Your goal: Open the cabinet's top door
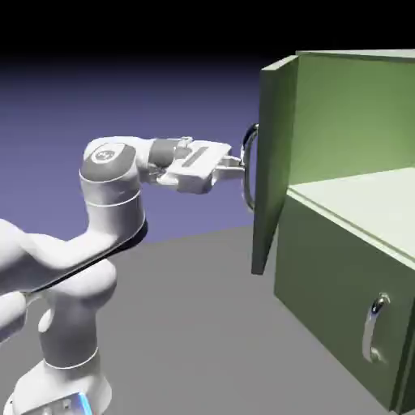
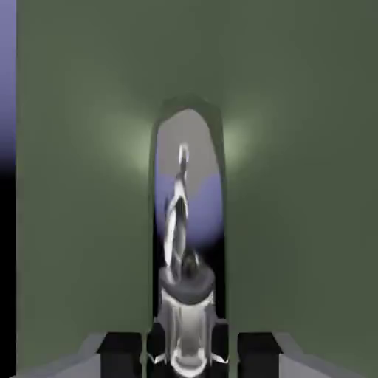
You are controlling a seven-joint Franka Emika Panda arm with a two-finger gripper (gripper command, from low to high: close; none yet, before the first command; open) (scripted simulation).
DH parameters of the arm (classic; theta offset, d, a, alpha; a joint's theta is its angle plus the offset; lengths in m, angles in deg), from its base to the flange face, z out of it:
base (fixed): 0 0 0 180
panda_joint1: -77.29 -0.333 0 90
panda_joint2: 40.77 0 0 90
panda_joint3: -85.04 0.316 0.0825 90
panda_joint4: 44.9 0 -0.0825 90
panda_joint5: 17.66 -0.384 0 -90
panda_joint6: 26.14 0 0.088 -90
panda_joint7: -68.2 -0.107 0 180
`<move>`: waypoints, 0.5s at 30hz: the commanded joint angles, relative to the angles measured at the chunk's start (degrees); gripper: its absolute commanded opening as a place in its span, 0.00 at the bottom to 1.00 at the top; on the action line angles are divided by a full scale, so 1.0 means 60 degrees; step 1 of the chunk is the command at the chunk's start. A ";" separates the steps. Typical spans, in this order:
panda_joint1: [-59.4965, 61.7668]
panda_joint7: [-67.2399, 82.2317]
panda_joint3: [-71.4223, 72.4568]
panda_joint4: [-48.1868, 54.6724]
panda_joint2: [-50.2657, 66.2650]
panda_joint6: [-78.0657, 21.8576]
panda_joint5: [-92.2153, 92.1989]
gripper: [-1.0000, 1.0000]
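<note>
The olive-green cabinet [image 1: 348, 267] stands at the right of the exterior view. Its top door [image 1: 275, 162] is swung out to the left, showing the pale green inside. A curved silver bar handle [image 1: 248, 166] runs down the door's outer face. My gripper [image 1: 241, 164] reaches level from the left and is shut on that handle. In the hand view the shiny handle [image 2: 184, 244] rises between my dark fingertips [image 2: 122, 347], and the green door panel [image 2: 81, 192] fills the rest of the picture.
The lower panel [image 1: 340, 308] with its small silver handle [image 1: 373, 328] is closed. The grey floor stretches in front of the cabinet. My white arm [image 1: 105, 211] bends up from the lower left.
</note>
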 commanded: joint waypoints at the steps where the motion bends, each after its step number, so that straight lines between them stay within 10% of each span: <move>1: -0.0038 -0.0089 0.0349 -0.0063 0.0036 -0.0223 -0.0299 0.00; 15: -0.0724 -0.1795 0.5194 0.0264 0.2101 -0.3363 -0.4826 0.00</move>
